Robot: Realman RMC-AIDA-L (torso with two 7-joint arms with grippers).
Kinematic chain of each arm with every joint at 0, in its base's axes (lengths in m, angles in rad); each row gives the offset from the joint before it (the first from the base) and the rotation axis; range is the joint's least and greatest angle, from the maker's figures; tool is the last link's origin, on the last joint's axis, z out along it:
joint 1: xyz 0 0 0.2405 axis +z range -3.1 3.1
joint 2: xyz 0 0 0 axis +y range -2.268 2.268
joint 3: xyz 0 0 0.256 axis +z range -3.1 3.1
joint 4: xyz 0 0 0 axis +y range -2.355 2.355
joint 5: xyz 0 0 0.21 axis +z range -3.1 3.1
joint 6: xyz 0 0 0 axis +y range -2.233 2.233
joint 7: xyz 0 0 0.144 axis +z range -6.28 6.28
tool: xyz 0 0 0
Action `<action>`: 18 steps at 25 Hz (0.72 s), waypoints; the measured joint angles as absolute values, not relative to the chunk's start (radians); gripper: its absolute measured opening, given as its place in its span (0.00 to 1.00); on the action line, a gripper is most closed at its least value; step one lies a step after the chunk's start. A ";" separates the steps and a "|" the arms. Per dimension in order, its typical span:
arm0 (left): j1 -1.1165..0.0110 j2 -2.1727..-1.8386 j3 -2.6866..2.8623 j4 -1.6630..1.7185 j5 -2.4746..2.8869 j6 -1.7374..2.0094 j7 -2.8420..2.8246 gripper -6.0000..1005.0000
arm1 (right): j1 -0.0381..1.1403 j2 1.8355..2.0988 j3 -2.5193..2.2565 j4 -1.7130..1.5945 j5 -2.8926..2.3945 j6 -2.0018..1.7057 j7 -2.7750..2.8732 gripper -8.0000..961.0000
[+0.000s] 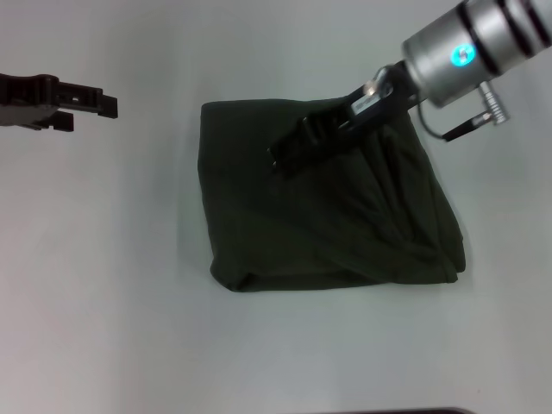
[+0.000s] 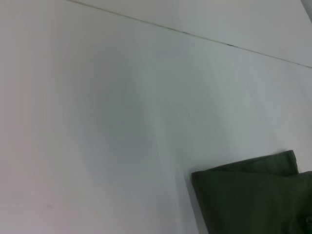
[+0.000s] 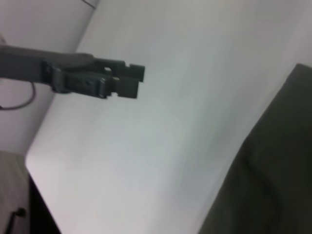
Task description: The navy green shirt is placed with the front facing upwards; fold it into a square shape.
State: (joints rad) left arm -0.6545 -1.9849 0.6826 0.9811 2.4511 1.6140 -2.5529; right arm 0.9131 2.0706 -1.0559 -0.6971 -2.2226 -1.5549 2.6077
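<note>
Head view: navy green shirt lies folded into a rough square mid-worktop, nearer the far edge. The right claw hovers low over its far part, probably pressing or releasing a fold; I cannot tell its opening. Left claw waits toward the left edge, its opening unclear too. Left wrist view: a shirt corner. Right wrist view: the left claw off the cloth.

No readable text, label or number on anything.
</note>
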 joint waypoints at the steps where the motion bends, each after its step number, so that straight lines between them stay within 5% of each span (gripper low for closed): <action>1: -0.655 -1.985 0.683 0.981 2.451 1.614 -2.553 0.90 | 0.917 2.076 -1.077 -0.692 -2.232 -1.538 2.612 0.59; 10: -0.655 -1.989 0.684 0.979 2.451 1.613 -2.550 0.90 | 0.913 2.076 -1.134 -0.708 -2.383 -1.446 2.681 0.59; 18: -0.656 -1.991 0.683 0.979 2.451 1.612 -2.549 0.90 | 0.824 1.990 -1.058 -0.880 -2.456 -1.503 2.768 0.59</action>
State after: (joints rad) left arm -0.6563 -1.9910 0.6832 0.9786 2.4513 1.6125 -2.5494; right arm 0.8241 1.9900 -1.0584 -0.8797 -2.4561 -1.5030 2.7679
